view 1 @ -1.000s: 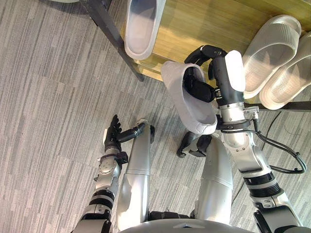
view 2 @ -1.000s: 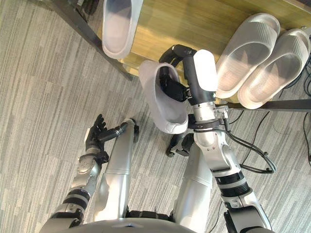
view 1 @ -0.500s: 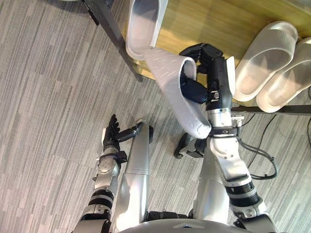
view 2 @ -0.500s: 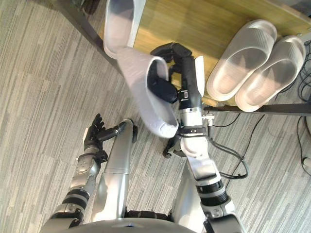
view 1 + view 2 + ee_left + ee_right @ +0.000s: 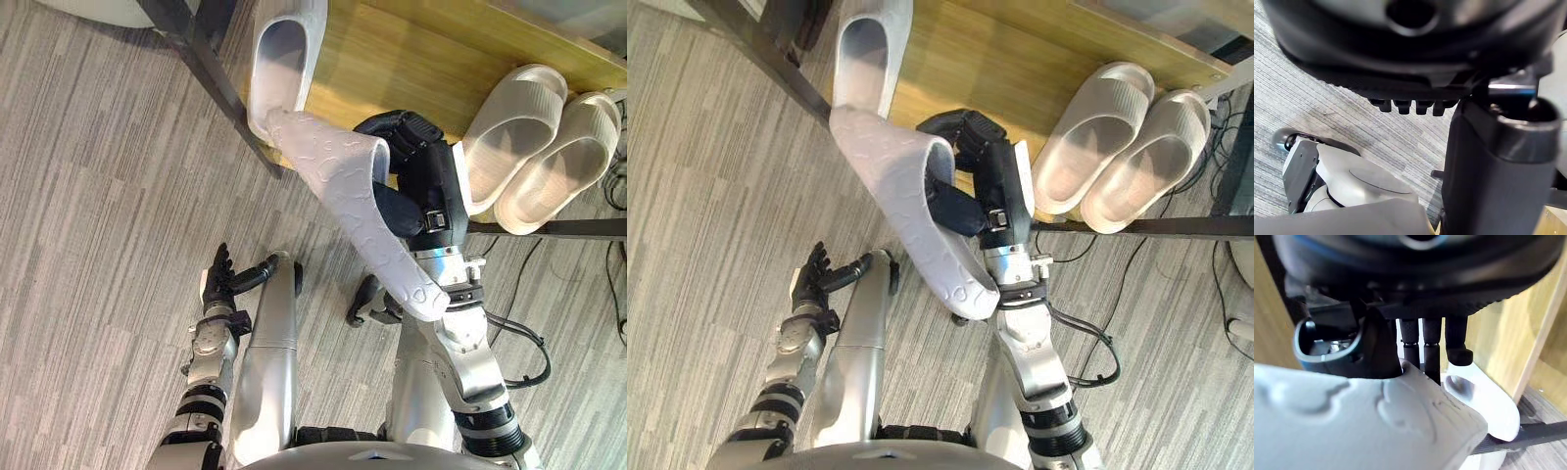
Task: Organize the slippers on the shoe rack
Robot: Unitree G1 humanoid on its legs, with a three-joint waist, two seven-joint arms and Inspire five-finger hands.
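Note:
My right hand [image 5: 419,168] is shut on a pale lilac slipper [image 5: 355,211], thumb inside it and fingers behind. The slipper hangs tilted with its patterned outer side facing up. Its toe end touches or overlaps the heel of a matching slipper [image 5: 284,54] that lies at the left end of the wooden shelf [image 5: 392,69] of the shoe rack. A pair of white ribbed slippers [image 5: 514,122] [image 5: 560,162] lies side by side at the shelf's right end. My left hand [image 5: 217,284] hangs low at my left side over the floor, open, holding nothing.
A dark metal leg [image 5: 201,54] of the rack slants down at the shelf's left corner, and a dark bar [image 5: 549,228] runs along its front edge at the right. Grey striped carpet [image 5: 98,245] covers the floor. Bare wood shows between the left slipper and the pair.
My right hand has swung the held slipper left and turned it onto its side, bringing its toe against the slipper on the rack. The view has shifted a little. The left hand stays put.

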